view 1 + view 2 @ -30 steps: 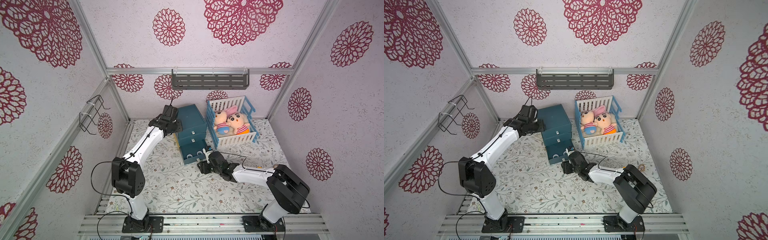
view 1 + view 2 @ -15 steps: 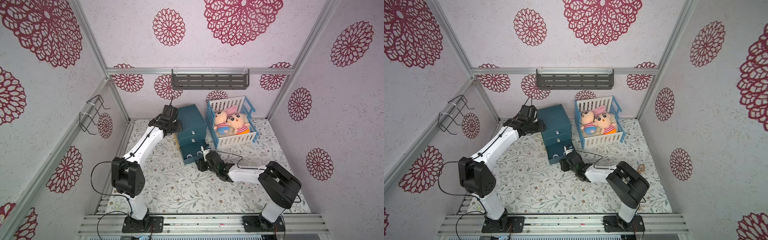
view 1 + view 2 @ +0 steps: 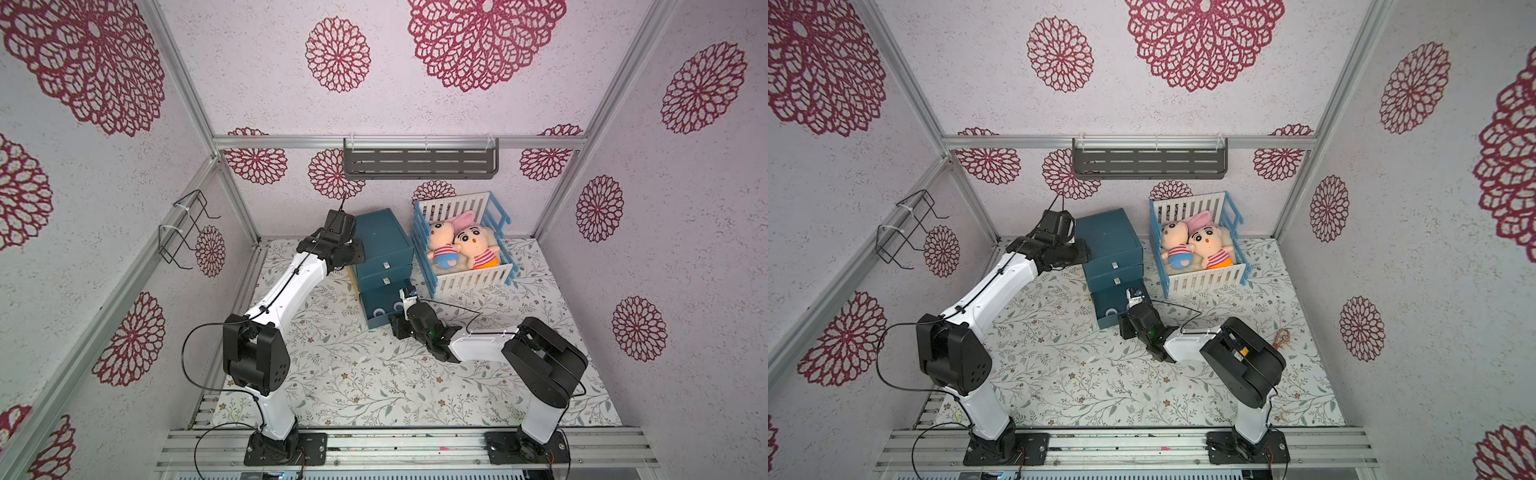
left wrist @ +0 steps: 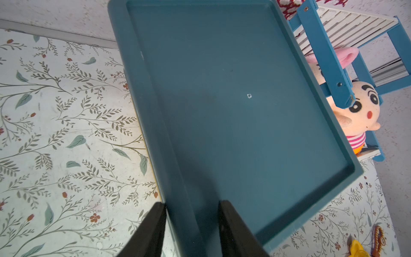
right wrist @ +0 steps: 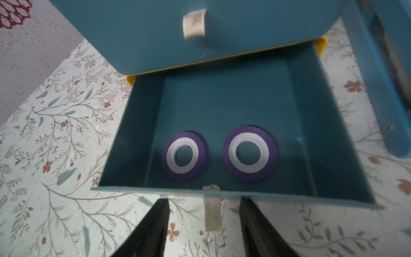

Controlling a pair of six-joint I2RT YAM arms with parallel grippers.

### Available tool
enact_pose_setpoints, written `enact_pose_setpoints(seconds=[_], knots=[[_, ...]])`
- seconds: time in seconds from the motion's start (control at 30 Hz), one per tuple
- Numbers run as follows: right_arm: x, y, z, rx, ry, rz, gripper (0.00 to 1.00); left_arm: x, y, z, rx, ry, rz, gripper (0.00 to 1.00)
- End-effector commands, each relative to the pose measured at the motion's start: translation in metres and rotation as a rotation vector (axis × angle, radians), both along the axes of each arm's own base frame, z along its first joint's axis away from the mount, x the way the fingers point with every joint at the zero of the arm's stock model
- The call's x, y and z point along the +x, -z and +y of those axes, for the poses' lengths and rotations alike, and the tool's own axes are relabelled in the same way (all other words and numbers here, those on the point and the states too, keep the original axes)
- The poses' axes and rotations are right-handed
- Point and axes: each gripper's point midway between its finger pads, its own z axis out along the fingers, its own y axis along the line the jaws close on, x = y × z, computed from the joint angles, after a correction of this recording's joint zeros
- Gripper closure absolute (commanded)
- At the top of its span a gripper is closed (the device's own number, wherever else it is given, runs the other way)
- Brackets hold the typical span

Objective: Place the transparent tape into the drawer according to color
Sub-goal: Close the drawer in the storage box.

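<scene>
Two purple-rimmed rolls of transparent tape (image 5: 183, 155) (image 5: 250, 153) lie flat side by side in the pulled-out bottom drawer (image 5: 222, 106) of the teal drawer cabinet (image 3: 382, 237). One of them also shows in a top view as a pale ring (image 3: 379, 312). My right gripper (image 5: 204, 200) is open just in front of that drawer. Its fingers stand on either side of the drawer's pale pull tab (image 5: 212, 213), with a gap on each side. My left gripper (image 4: 192, 203) straddles the left rim of the cabinet's top (image 4: 233, 111), one finger against the outer side.
The two upper drawers (image 3: 384, 266) are pushed in. A blue and white crib (image 3: 469, 282) holding two plush dolls stands right of the cabinet. A grey shelf (image 3: 419, 164) hangs on the back wall and a wire rack (image 3: 187, 228) on the left wall. A small brown trinket (image 3: 1282, 338) lies at the right.
My right arm has come in closer to the open drawer's front and its jaws have narrowed. The left arm stays on the cabinet, its jaws a little tighter.
</scene>
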Motion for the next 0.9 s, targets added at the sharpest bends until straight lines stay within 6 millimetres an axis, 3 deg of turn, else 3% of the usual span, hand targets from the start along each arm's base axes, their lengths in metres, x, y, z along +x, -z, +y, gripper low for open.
enact_pose_setpoints(seconds=[0.0, 0.5, 0.87], knots=[[0.010, -0.017, 0.010, 0.025, 0.009, -0.073, 0.43, -0.002, 0.006, 0.002, 0.001, 0.008, 0.022, 0.56], [0.031, -0.025, 0.020, 0.009, 0.041, -0.149, 0.44, -0.004, 0.005, 0.000, -0.002, 0.021, 0.027, 0.59], [0.048, -0.019, 0.027, 0.001, 0.063, -0.181, 0.44, -0.003, 0.006, -0.002, -0.008, 0.030, 0.029, 0.60]])
